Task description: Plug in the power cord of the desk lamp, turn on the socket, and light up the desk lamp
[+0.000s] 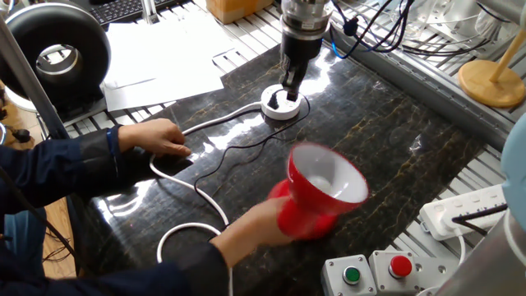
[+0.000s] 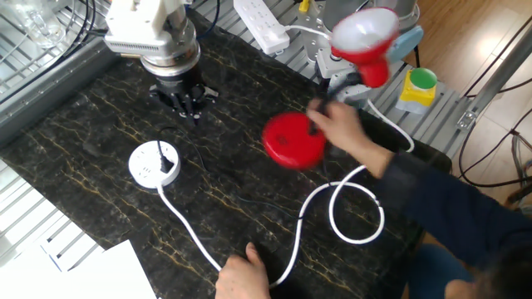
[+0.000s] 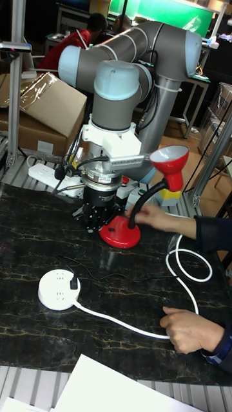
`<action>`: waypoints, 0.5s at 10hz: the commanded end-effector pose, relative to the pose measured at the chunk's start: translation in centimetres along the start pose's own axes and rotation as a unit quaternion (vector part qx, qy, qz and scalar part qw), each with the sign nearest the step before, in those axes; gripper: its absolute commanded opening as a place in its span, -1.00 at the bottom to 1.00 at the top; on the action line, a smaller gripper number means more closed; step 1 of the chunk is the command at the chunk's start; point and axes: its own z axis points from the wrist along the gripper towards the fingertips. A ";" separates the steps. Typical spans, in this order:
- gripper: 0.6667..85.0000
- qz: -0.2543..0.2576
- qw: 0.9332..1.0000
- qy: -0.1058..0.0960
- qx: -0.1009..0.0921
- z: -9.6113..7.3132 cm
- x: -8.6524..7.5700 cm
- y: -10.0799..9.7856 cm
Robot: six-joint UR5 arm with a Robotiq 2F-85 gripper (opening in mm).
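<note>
Here one black two-finger tool (image 2: 188, 100) is seen above the dark marble bench (image 2: 91, 124); it is closed. One round white socket (image 2: 155, 163), with one thin black power cord (image 3: 74, 282) plugged in, lies near it. One glossy red desk lamp (image 2: 295, 139) is gripped by a person's hand (image 2: 341, 129); a second hand (image 2: 243, 276) rests on the thick white cable (image 2: 187, 230).

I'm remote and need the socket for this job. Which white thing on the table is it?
On the black marble tabletop, look just below the robot's tool. The socket is the small round white puck with a black plug in its top and a thick white cable trailing off. The long rectangular power strip lies off the marble.
</note>
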 end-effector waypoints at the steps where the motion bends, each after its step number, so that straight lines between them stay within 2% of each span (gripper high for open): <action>1: -0.99 0.019 0.999 0.000 -0.037 1.2 1.3 3.3; 3: -0.99 0.026 0.998 -0.008 -0.051 3.4 2.6 5.9; 5: -0.99 0.028 0.998 -0.004 -0.061 4.3 3.5 7.2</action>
